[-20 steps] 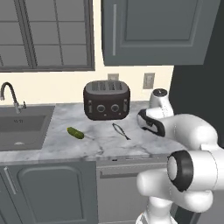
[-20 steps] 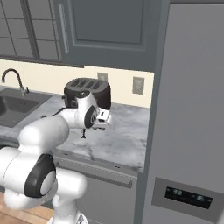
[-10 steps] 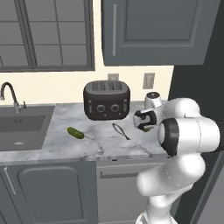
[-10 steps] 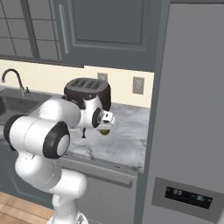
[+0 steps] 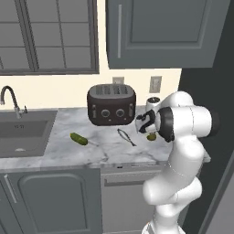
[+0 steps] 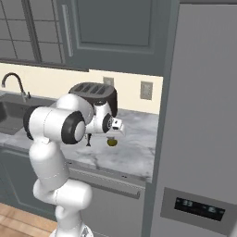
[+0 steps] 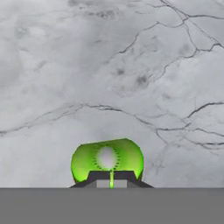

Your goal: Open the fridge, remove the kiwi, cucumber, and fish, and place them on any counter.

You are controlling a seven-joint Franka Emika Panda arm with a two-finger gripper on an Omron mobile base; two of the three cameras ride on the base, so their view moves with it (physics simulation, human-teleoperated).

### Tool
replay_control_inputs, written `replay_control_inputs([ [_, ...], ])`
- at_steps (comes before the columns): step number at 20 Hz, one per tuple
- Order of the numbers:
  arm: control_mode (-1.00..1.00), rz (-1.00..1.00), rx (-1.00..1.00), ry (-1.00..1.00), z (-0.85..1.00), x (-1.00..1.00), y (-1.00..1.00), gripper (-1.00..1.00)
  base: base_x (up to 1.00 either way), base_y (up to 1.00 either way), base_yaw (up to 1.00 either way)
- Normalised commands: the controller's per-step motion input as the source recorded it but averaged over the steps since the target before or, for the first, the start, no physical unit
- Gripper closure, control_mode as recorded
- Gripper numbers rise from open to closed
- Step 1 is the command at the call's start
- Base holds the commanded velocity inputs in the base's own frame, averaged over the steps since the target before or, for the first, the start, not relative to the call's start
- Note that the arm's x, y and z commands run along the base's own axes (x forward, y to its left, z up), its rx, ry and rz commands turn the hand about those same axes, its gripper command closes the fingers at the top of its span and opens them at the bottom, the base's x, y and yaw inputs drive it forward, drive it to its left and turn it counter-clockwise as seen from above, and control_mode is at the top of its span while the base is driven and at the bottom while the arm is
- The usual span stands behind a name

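The kiwi [image 7: 107,157], cut face bright green, lies on the marbled counter [image 7: 109,65] just beyond my fingertips. My gripper [image 7: 111,179] hovers right over the kiwi [image 6: 111,142], jaws pressed together with nothing between them. From the left side the kiwi [image 5: 151,136] peeks out under the hand [image 5: 145,124]. The thin dark fish [image 5: 126,137] lies on the counter [image 5: 105,153] left of it. The bright green cucumber [image 5: 78,139] is farther left. The grey fridge [image 6: 203,115] stands at the right with its doors closed.
A black toaster [image 5: 111,104] stands behind the fish against the wall, with part of my white arm [image 5: 153,100] to its right. The sink [image 5: 18,132] and faucet [image 5: 9,98] are at the left. Wall cabinets [image 5: 164,32] hang above the counter.
The jaws have closed together above the kiwi. The arm's elbow has swung up and over, closer to the hand. Cucumber and fish have not moved.
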Motion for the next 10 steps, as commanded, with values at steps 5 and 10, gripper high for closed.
replay_control_inputs([
  [5,-1.0,0.0,0.0,0.01,-0.15,0.25,-0.06,-1.0,0.0,0.0,0.0],
  [10,-1.0,0.0,0.0,0.0,0.06,-0.07,-0.15,-1.0,0.0,0.0,0.0],
])
